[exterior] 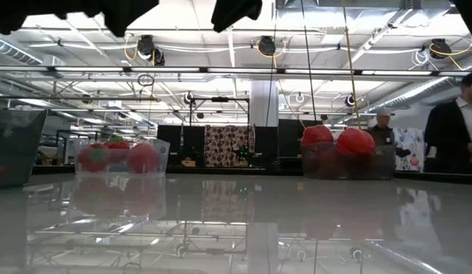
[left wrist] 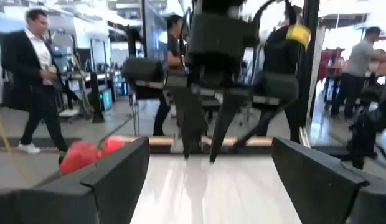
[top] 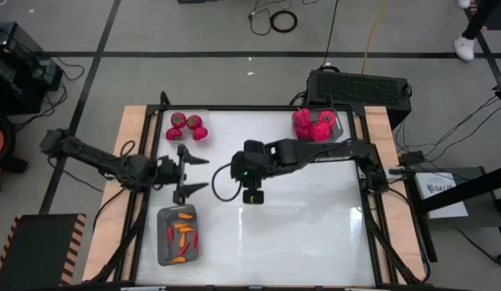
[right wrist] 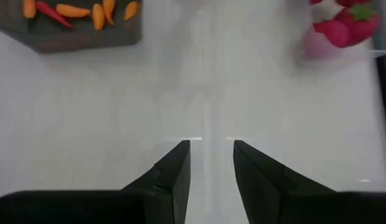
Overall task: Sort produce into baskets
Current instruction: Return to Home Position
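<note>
Nearest, at the front left corner of the white table (top: 315, 226): a grey tub (top: 162, 246), with slim orange and red chillies (top: 183, 234) lying inside.

Farther in, around the middle of the table: both grippers, well apart from all three tubs. First the left gripper (top: 204, 175), on the left side. Points level toward the right arm. Fingers spread wide, nothing between them. Just beside it, toward the centre, the right gripper (right wrist: 210, 144). Points down at a slant and hangs above bare table. Fingers a little apart, with a narrow gap, pinching nothing.

At the far left corner: a clear whitish tub (top: 205, 118), holding round red fruits (top: 187, 127) with green tops. At the far right corner: another tub (top: 338, 121), filled with red bell peppers (top: 313, 127), heaped above its rim.

Beyond the table, in the room: several people, one of them in a dark jacket (left wrist: 34, 74).
</note>
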You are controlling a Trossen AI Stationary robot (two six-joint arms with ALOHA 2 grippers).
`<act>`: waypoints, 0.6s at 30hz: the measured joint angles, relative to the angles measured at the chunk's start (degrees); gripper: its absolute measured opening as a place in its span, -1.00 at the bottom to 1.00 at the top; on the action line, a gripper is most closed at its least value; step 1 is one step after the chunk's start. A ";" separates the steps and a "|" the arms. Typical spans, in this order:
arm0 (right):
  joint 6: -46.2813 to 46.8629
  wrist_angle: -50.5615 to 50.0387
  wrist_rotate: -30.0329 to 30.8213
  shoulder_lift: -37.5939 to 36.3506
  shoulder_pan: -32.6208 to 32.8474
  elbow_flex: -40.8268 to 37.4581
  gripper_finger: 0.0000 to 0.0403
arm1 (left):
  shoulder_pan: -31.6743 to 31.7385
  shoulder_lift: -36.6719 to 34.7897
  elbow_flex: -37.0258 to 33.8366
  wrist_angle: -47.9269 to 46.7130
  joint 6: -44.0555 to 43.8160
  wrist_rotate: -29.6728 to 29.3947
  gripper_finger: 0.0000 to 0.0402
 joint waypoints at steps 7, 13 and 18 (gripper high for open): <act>-1.81 0.87 0.24 -5.08 -1.91 -3.35 -0.43 | 10.43 0.00 7.08 -6.66 -1.76 9.47 0.71; -2.37 8.41 0.31 -14.83 -3.82 -16.16 -0.43 | 14.97 -0.54 11.28 -12.38 -1.75 10.85 0.71; -1.59 22.21 0.34 -28.40 -5.56 -35.51 -0.43 | 17.41 -2.34 12.46 -15.73 -1.57 12.13 0.71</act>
